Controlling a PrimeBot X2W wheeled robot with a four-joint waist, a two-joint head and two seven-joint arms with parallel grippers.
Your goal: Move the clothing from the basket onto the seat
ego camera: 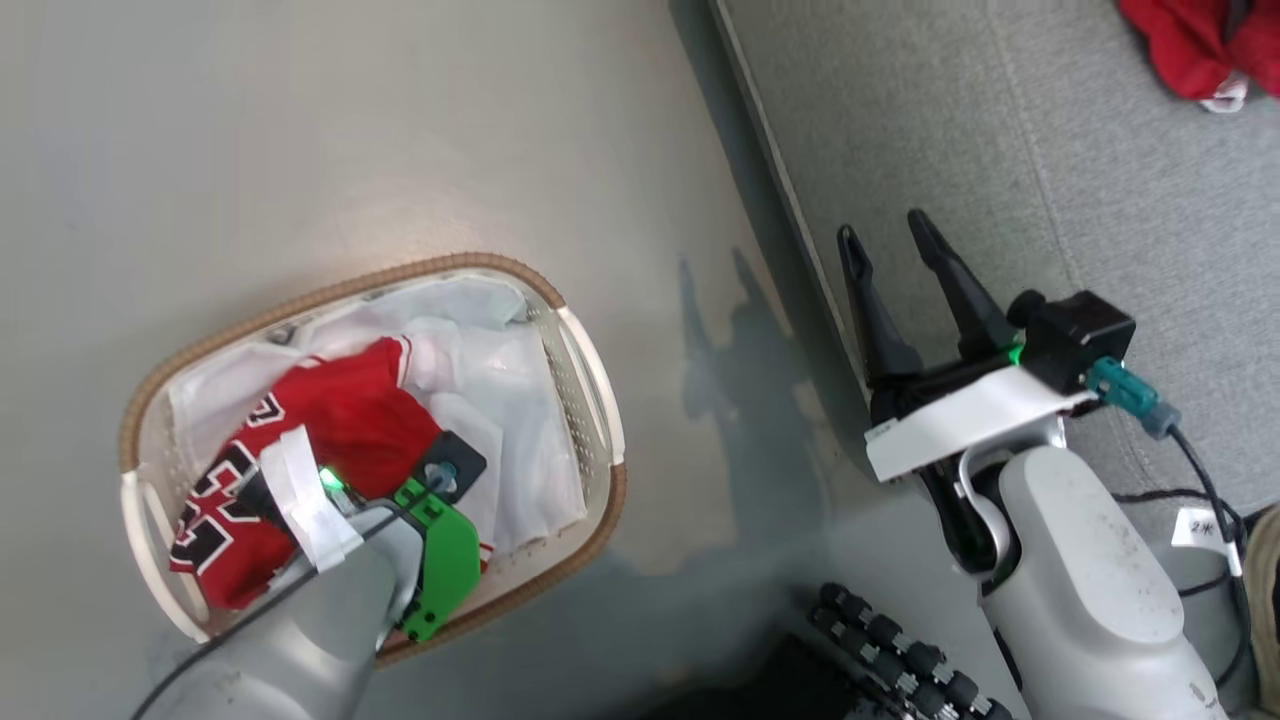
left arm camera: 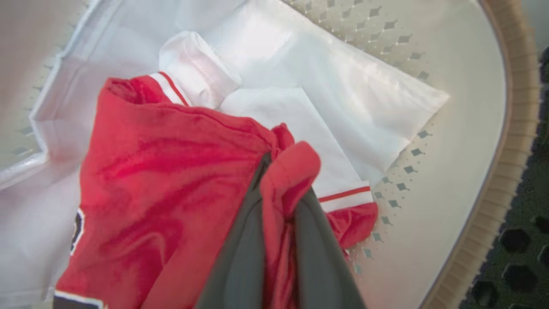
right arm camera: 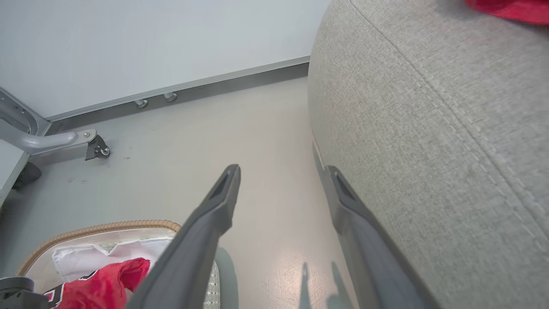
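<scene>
A soft bright-red jersey (ego camera: 335, 420) with white striped trim and black-and-white numerals lies crumpled in an oval white perforated plastic laundry basket (ego camera: 420, 268) with a brown woven rim, which stands on the pale floor (ego camera: 300, 120). Under the jersey is a crinkly white sheet lining (ego camera: 505, 400).

My left gripper (left arm camera: 285, 184) reaches down into the basket. Its two dark fingers are pressed nearly together, pinching a raised fold of the jersey between them.

To the right is the large grey woven-fabric seat cushion (ego camera: 950, 150). A plain red garment (ego camera: 1190, 45) already lies at its far corner. My right gripper (ego camera: 883, 228) hovers by the seat's edge with its fingers spread wide, holding nothing.

My worries from here:
- The pinch takes only a narrow fold near the jersey's edge. On lifting, I judge the hanging weight could pull it free.
- The white sheet lies just beside the fold. I cannot tell whether any of it is caught too, so it may rise with the jersey.
- Trailing cloth could snag the rim and drag the light basket.
</scene>
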